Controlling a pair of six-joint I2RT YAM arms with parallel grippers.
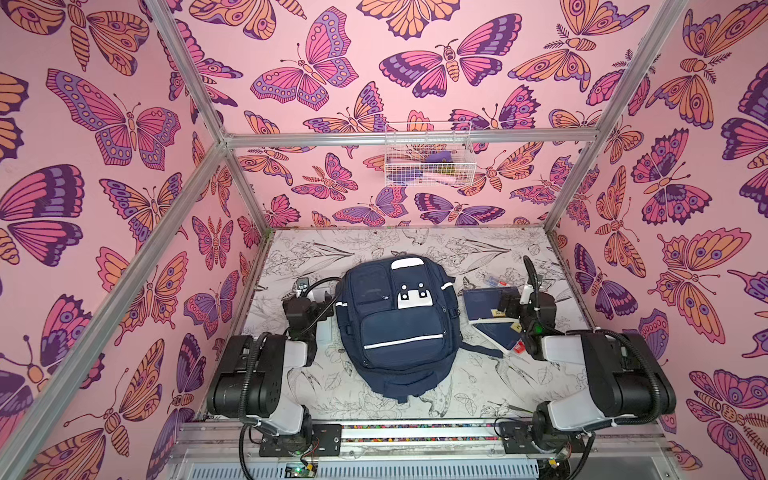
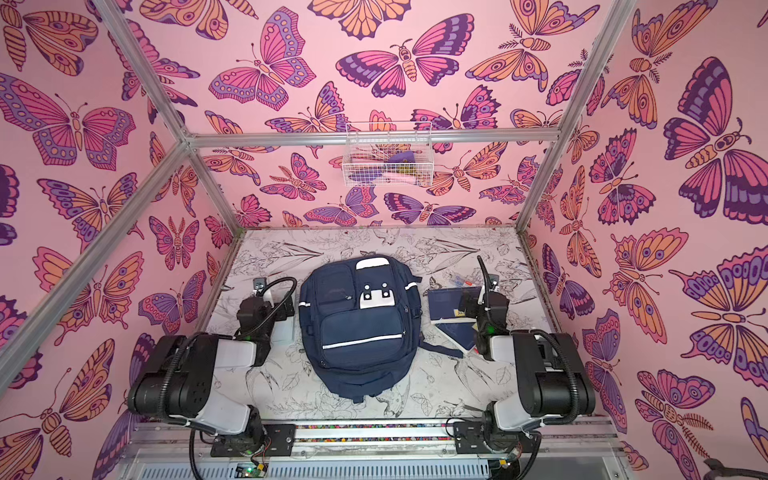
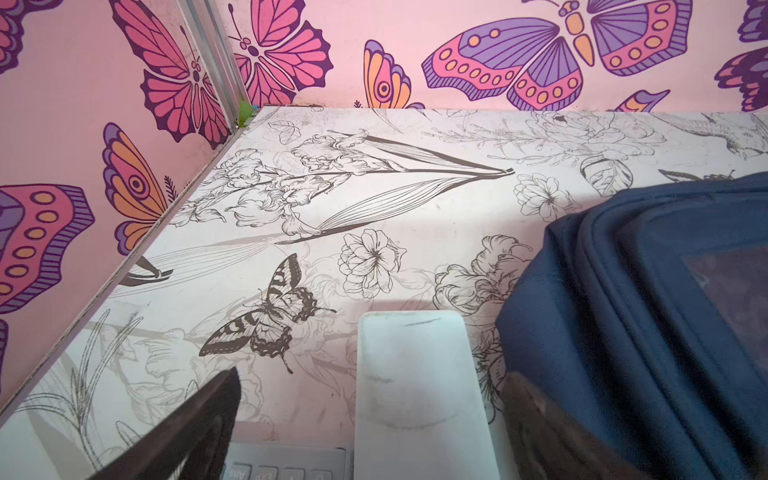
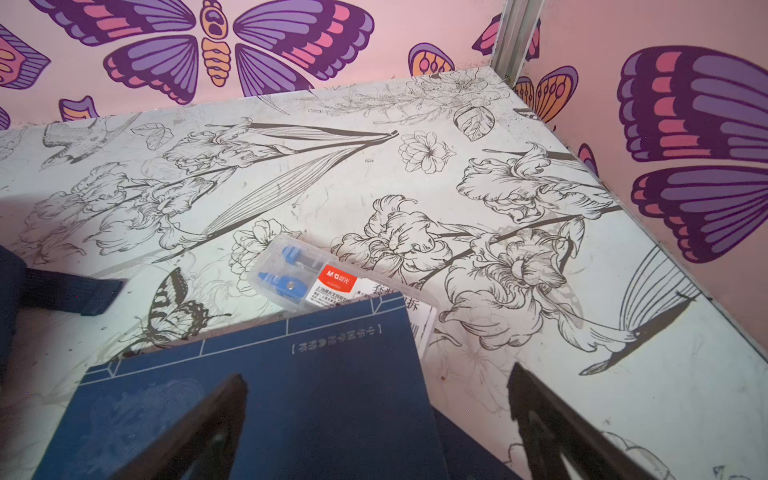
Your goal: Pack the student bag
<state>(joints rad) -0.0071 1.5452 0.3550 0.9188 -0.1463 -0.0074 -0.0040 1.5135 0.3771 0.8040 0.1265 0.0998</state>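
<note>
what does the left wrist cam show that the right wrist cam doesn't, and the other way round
Only left wrist: a white flat slab and calculator keys. Only right wrist: a navy notebook and a clear case with blue parts and a red label. Both: the floral table, butterfly walls, part of the student bag, and an open gripper, left gripper and right gripper respectively.

Your student bag (image 1: 395, 328) is lying mid-desk (image 1: 478, 390); notebooks (image 1: 488, 303) are lying to its right, a case (image 4: 299, 274) behind them, and a slab (image 3: 415, 386) to its left.
</note>
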